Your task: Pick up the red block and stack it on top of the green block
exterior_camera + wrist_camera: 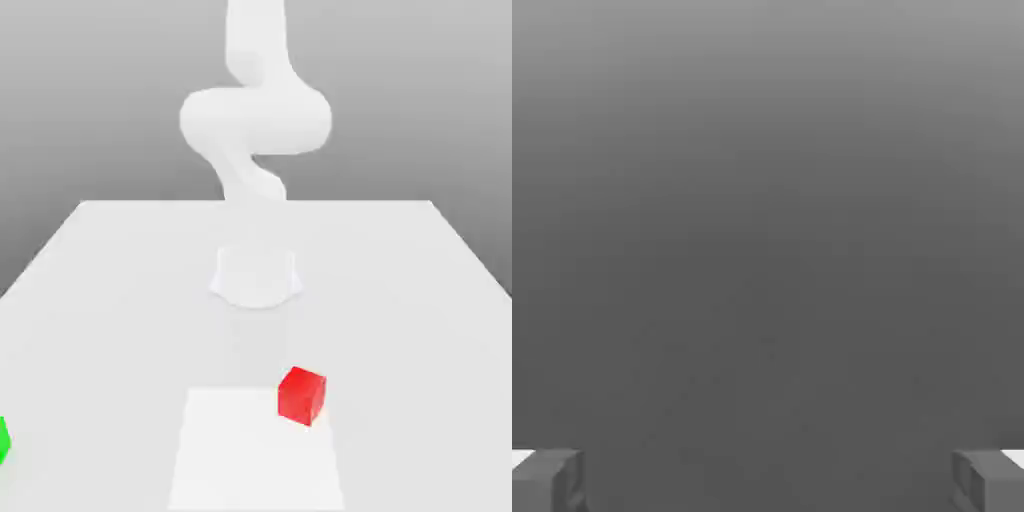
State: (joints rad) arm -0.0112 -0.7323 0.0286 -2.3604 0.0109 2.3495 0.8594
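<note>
We see the small red cube [301, 395] on the white table [120, 260], well apart from the green cube [3, 440] at the exterior view's left edge. Our two-finger gripper [768, 480] is released, holding nothing. We should centre above the red cube, aligning the fingers with its flat sides.

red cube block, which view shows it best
The exterior view: the red cube block sits whole on the white table, near the front. The hand view gives grey background beyond the open gripper, with nothing red in it.
</note>
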